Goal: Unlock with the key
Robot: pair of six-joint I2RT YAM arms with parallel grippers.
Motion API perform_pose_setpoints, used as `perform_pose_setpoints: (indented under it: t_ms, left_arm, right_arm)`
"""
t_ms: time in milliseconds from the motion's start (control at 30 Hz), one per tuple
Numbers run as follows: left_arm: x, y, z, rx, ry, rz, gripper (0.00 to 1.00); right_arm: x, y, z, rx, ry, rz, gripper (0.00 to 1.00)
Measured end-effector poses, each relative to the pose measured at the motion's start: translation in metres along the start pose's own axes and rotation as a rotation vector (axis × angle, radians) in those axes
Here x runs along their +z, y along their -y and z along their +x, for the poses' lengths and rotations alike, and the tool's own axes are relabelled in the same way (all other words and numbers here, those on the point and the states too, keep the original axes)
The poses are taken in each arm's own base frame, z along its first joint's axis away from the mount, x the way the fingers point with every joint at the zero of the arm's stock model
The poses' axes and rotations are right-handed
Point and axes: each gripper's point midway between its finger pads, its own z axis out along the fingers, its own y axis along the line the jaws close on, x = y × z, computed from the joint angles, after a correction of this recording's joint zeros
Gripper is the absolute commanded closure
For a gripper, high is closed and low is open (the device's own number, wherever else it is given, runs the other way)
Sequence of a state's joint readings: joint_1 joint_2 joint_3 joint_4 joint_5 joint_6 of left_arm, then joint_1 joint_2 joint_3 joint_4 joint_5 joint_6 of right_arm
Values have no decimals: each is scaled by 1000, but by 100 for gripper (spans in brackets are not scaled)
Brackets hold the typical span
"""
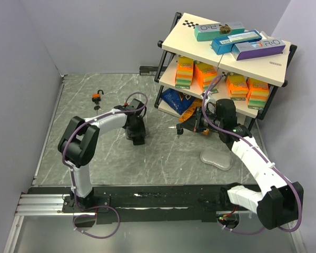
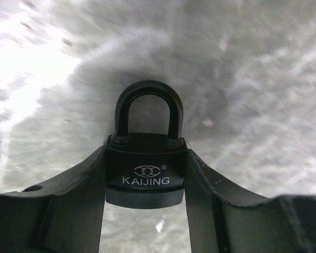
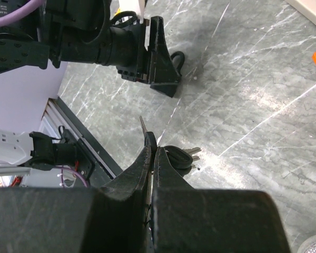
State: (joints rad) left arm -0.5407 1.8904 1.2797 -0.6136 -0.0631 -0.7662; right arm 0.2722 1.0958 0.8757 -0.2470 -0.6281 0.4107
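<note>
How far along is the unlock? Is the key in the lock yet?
Done: the right fingers are shut on the key, with its blade poking out past the tips. In hand: the left fingers bracket the black padlock on the table and appear to touch both sides of its body. Left: the key is apart from the lock, not inserted or turned, and the shackle sits closed.

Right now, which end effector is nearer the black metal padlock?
Left. The left end effector brackets the black metal padlock; the right end effector, pinching metal keys, is apart.
</note>
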Motion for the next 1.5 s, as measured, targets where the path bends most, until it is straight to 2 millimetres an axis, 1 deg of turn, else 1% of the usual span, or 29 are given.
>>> perform_pose_setpoints:
  t_ms: [100,167,200,300,367,400,467,500,667,700,800,833,900,967,1067,1167,1233,1500]
  left_arm:
    - [-7,12,5,-16,-29,63,99]
    - [-19,23,5,-32,-33,127,99]
    - [-27,31,4,-43,-29,174,99]
    - [-62,57,-2,-81,2,343,99]
    - [-84,69,-6,-103,18,432,99]
    - [-92,74,-8,-109,24,462,99]
    - [-100,77,-12,-117,35,474,99]
    - [-101,76,-14,-118,40,458,99]
    - [-93,47,-35,-83,128,168,99]
    - [-93,35,-45,-57,173,62,99]
    - [-97,13,-55,21,245,-142,99]
    - [-98,9,-55,40,251,-181,99]
    - [-101,-6,-55,108,274,-316,99]
    - [-101,-16,-53,176,283,-431,99]
    - [-93,-25,-49,279,281,-572,99]
    - [-82,-32,-42,358,255,-658,99]
    - [-78,-36,-38,400,238,-694,99]
    - [-86,-43,-45,487,246,-759,99]
  right_arm:
    - [0,0,0,0,1,0,100]
    - [-1,-1,0,-2,3,-1,100]
    - [-1,-1,-1,-3,4,-2,100]
    - [-3,-3,-2,-7,9,-4,100]
    - [-3,-3,-2,-8,12,-5,100]
    - [-3,-3,-2,-9,12,-5,100]
    - [-3,-3,-2,-9,12,-5,100]
    - [-3,-3,-2,-9,12,-5,100]
    - [-3,-4,-2,-5,12,-6,100]
    - [-3,-4,-2,-5,13,-6,100]
    - [-3,-3,1,0,12,-7,100]
    - [-3,-2,2,2,11,-6,100]
    - [-3,-2,2,4,9,-5,100]
    - [-3,-2,2,3,11,-6,100]
    - [-4,-3,1,-1,16,-8,100]
    - [-5,-4,0,-4,20,-10,100]
    - [-6,-4,1,-6,22,-11,100]
    - [-6,-4,3,-4,20,-10,100]
